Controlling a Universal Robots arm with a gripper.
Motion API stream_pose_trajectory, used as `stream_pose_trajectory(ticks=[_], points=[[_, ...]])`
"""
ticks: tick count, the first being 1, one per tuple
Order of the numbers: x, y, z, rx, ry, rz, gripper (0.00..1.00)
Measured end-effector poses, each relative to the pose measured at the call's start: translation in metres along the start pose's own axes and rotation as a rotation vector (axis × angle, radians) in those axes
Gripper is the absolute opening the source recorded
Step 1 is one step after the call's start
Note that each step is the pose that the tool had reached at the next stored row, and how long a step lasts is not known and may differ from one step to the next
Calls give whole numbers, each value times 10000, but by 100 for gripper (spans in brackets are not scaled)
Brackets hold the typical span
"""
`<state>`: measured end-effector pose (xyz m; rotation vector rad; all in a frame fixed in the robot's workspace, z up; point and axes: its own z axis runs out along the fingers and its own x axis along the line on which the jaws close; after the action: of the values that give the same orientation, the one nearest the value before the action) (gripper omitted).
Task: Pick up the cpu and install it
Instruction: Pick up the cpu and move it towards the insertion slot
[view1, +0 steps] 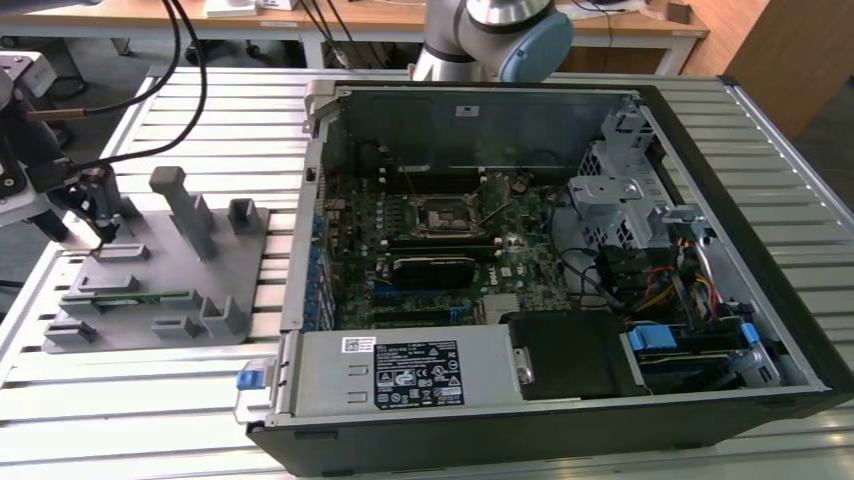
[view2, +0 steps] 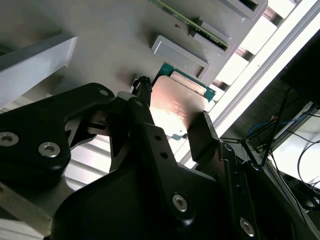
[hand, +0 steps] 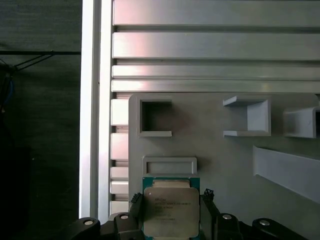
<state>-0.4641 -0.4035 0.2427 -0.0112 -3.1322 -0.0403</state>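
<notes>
Gripping the cpu by opposite edges, the hand is above the grey tray.

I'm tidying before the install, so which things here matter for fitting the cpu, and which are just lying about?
For the job:
cpu
gripper, at the cpu
grey fixture plate
cpu socket

Lying about:
memory stick
power supply
</notes>
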Motion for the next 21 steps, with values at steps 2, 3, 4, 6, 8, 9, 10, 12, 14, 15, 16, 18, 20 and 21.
stream_pose_trajectory(ticks=[2, 3, 4, 6, 8, 9, 10, 12, 14, 15, 16, 18, 20, 21], points=[[0, 0, -5, 0, 0, 0, 54], [0, 0, -9, 0, 1, -1, 54], [0, 0, -12, 0, 0, -1, 54], [0, 0, -20, 0, 1, 0, 54], [0, 0, -30, 1, 1, 0, 54], [0, 1, -35, 0, 0, 0, 54], [0, 1, -41, 0, 0, 0, 54], [0, 1, -51, -1, -2, 0, 54], [0, 1, -59, -1, -1, 0, 54], [1, 2, -65, 0, 1, 0, 54], [1, 2, -71, 0, 1, -1, 54], [1, 2, -81, 0, 0, 0, 54], [1, 2, -93, 0, 0, -1, 54], [1, 2, -96, -1, -1, -1, 54]])
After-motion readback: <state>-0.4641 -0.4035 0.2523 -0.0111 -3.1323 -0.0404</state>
